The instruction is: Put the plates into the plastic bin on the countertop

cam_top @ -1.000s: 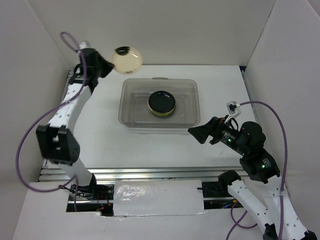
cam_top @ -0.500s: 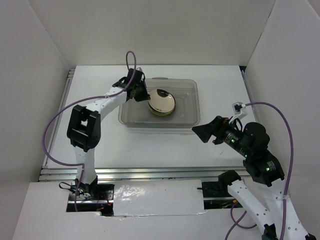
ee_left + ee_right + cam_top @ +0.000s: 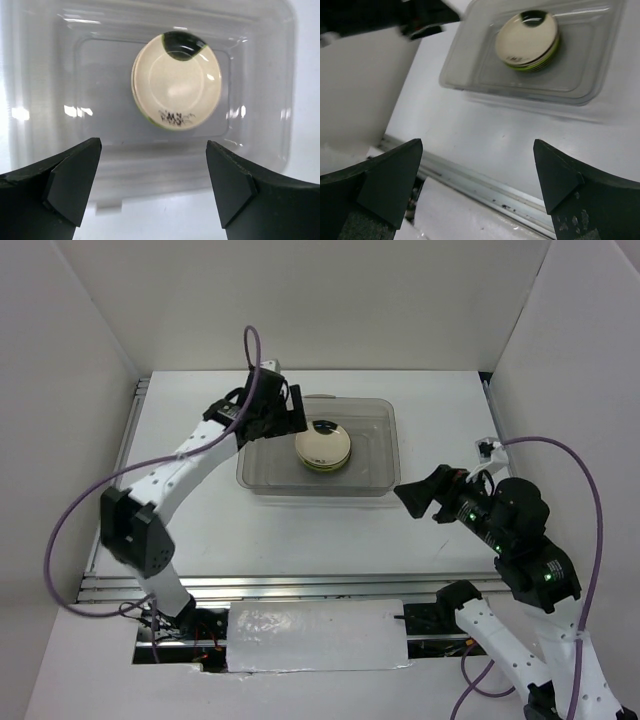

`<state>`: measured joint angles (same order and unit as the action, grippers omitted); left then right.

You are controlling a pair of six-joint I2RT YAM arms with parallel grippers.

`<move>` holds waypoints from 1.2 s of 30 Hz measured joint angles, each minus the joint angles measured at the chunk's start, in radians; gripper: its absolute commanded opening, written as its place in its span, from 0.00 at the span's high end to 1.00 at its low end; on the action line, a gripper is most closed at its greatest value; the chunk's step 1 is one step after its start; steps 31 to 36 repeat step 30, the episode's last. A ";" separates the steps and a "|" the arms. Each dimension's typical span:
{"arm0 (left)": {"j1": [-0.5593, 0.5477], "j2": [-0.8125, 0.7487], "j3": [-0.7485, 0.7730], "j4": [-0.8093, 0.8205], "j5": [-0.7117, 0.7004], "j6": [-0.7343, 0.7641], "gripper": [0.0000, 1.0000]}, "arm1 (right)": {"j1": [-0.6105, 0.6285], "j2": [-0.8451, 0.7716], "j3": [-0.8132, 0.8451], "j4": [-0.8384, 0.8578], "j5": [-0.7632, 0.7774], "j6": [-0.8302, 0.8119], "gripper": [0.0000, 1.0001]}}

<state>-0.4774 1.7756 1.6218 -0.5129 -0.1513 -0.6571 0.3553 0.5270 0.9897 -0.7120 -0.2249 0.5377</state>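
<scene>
Plates [image 3: 322, 448] stacked in the middle of the plastic bin [image 3: 45, 75], straight ahead of the left gripper [image 3: 152, 192] and framed in the gap between its two fingers [image 3: 70, 185]. Spread wide, those fingers, gripping nothing, hovering by the bin wall nearest them. On top of the stack, a cream plate [image 3: 176, 89], lying flat, with a black patch on the edge farthest from the fingers and a small dark scribble on the edge nearest them. Beneath it, a lime green plate [image 3: 540, 62], only its rim showing. Lower plates hidden, so no telling how many in the stack.

Right gripper [image 3: 475, 185] likewise spread wide and empty, well apart from the bin, hanging over bare countertop [image 3: 470, 130]. Seen from between its fingers [image 3: 560, 187], bin and stack lie far ahead and a little to the right. Metal rail [image 3: 470, 177] of the countertop runs slantwise just ahead of the fingertips. Nothing touching either pair of fingers.
</scene>
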 measured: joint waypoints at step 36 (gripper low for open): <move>0.240 -1.378 -0.437 -0.669 -0.389 -0.011 0.01 | 0.159 -0.109 0.472 -0.549 0.695 -0.079 0.00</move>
